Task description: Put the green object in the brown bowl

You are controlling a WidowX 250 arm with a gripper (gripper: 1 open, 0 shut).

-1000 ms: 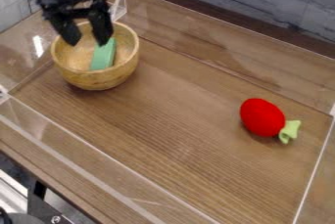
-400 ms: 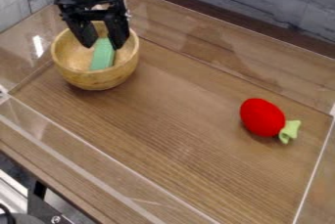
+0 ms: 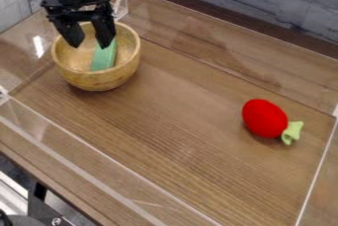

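The round, light-brown wooden bowl point(image 3: 99, 80) sits upright near the far left corner of the wooden counter point(image 3: 179, 131), close to the left edge. Inside it lies the flat, elongated light-green bar point(image 3: 106, 52), at the bowl's right-hand side as the camera sees it, its length running roughly from the far wall toward the near one.

The black fingers point(image 3: 82, 38) of the robot arm stand spread open, holding nothing. They hang over the far left part of the bowl, beside the green bar; whether either one touches the bowl or the bar, I cannot tell. The arm itself comes in from the top of the view and is mostly cut off there.

Well apart from the bowl, the rounded red strawberry-like toy with a light-green stem point(image 3: 264, 118) lies on its side near the right edge of the counter, its stem pointing toward that edge.
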